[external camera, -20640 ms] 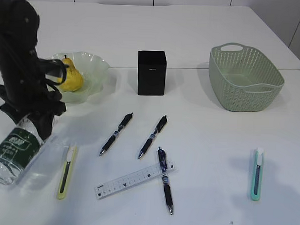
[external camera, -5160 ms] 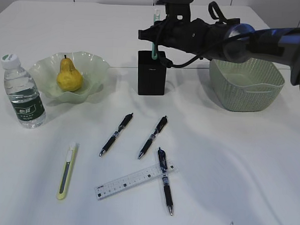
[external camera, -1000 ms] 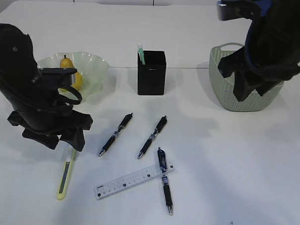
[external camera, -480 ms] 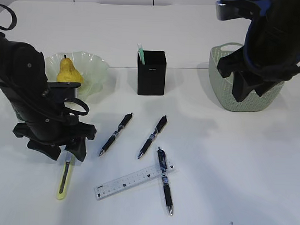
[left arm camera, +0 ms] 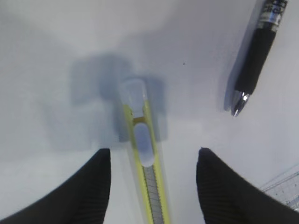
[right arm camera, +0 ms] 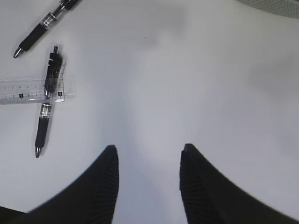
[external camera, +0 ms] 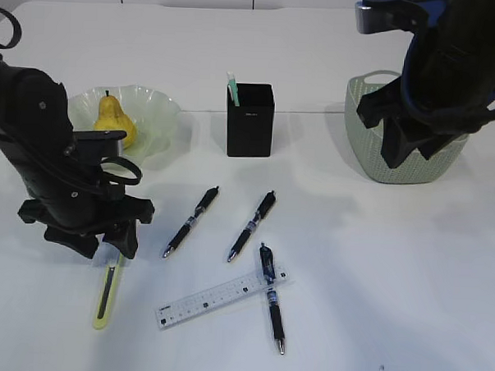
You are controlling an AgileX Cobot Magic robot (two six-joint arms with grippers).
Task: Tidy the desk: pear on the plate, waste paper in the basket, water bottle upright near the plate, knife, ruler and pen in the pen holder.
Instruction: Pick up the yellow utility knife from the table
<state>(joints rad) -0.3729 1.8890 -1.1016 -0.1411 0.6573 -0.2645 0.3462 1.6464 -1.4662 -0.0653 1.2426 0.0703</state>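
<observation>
1. While the left gripper (left arm camera: 152,161) hung low over the slim yellow-green utility knife (left arm camera: 147,182), its two black fingers (left arm camera: 88,186) stood wide apart, one on each side of the knife, and held nothing. I judge this placing was made so that the fingers could close across the narrow body.
2. This knife lay flat on the large plain white desk (external camera: 375,265), in front of the black square pen holder (external camera: 249,120) and well to its left, with its white end toward the holder.
3. The right gripper (right arm camera: 148,179) hovered high above bare desk, to the right of the pen holder and near the sage-green perforated plastic basket (external camera: 413,156). It was open and empty, probably kept out of the way.
4. A pale green knife (external camera: 232,88) stood upright at the left wall of the pen holder.
5. The small yellow pear (external camera: 115,118) lay on the pale green wavy glass plate (external camera: 156,116), left of the pen holder.
6. Three dark pens and the translucent whitish plastic ruler (external camera: 222,298) lay in front of the pen holder; one pen (external camera: 271,306) crossed the ruler.
7. The water bottle was not visible, probably hidden behind the left arm.
</observation>
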